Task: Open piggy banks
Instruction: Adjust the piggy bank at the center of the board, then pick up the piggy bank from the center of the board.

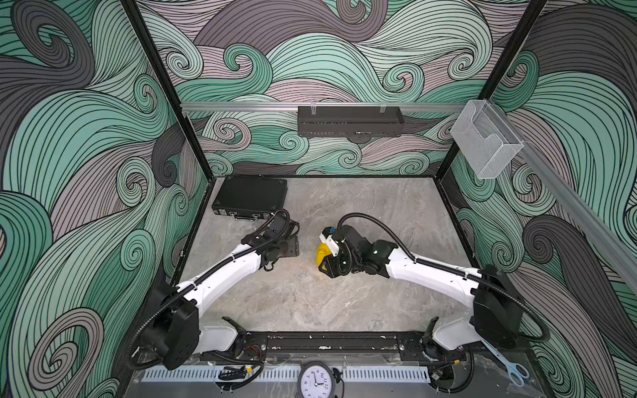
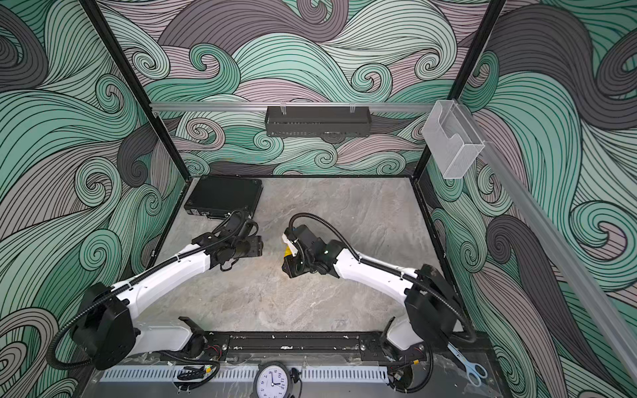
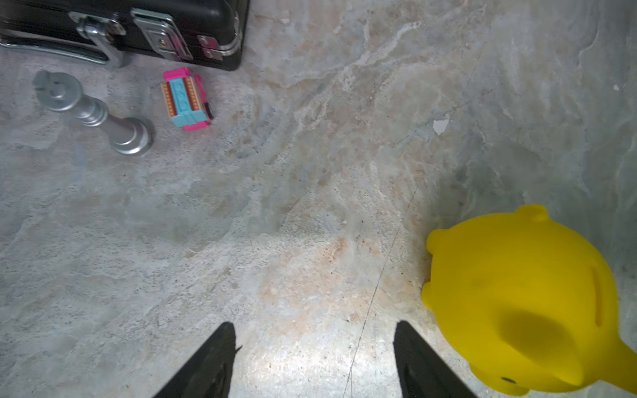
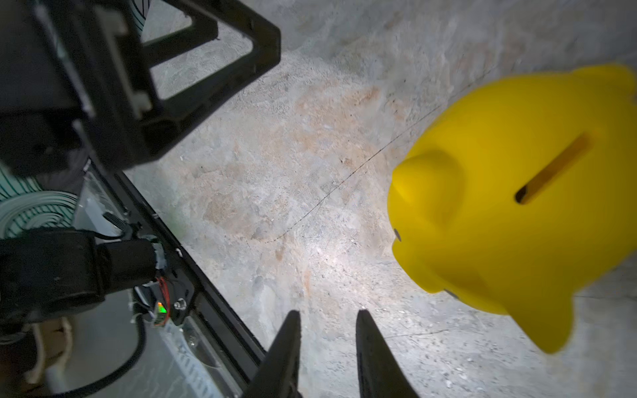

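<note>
In both top views I see the yellow piggy bank near the middle of the counter, mostly hidden under the right arm's wrist, with the left arm reaching in well apart from it. A black case lies flat in the far left corner of the counter.

From the left wrist, my left gripper hangs with its jaws standing wide, empty over bare counter; the piggy bank stands just beside one finger, coin slot up. A silver chess piece and a small pink-and-blue block lie near the case.

From the right wrist, my right gripper shows a narrow gap between its jaws, holding nothing; the piggy bank sits beside it, apart from the fingertips
</note>
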You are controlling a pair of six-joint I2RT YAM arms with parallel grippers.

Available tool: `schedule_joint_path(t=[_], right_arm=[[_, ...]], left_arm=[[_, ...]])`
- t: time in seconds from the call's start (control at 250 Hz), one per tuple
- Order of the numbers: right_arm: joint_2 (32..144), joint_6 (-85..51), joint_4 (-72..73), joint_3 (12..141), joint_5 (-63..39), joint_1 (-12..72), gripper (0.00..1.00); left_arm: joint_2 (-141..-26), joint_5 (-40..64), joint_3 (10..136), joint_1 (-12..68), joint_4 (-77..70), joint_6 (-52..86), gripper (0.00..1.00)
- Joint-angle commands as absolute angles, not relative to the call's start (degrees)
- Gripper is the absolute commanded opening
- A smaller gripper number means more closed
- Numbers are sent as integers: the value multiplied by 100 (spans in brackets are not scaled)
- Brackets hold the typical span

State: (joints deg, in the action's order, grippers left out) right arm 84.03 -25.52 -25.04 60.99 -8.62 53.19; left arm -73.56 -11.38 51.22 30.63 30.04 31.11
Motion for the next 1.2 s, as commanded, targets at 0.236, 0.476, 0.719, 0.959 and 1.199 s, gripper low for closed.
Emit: schedule_joint_path(t=[0.236, 0.476, 0.719, 0.959, 1.199], right_arm=[[8658, 198, -3893, 6736, 835, 5073, 29], [8664, 938, -3578, 6600, 4, 4824, 36], [9121, 1247, -3522, 6699, -227, 4830, 27], [9181, 1204, -3221, 6697, 112, 5006, 27], [9255, 1134, -2982, 6614, 432, 5099, 29]], left_arm=[[-6715, -836, 4694, 2717, 2804, 3612, 74], [-6653, -711, 4652, 2646, 2865, 3580, 74], [-6682, -611, 4676, 2632, 2795, 3551, 74], [-6766, -571, 4702, 2626, 2764, 3524, 74], [-6803, -565, 4702, 2619, 2725, 3483, 74]])
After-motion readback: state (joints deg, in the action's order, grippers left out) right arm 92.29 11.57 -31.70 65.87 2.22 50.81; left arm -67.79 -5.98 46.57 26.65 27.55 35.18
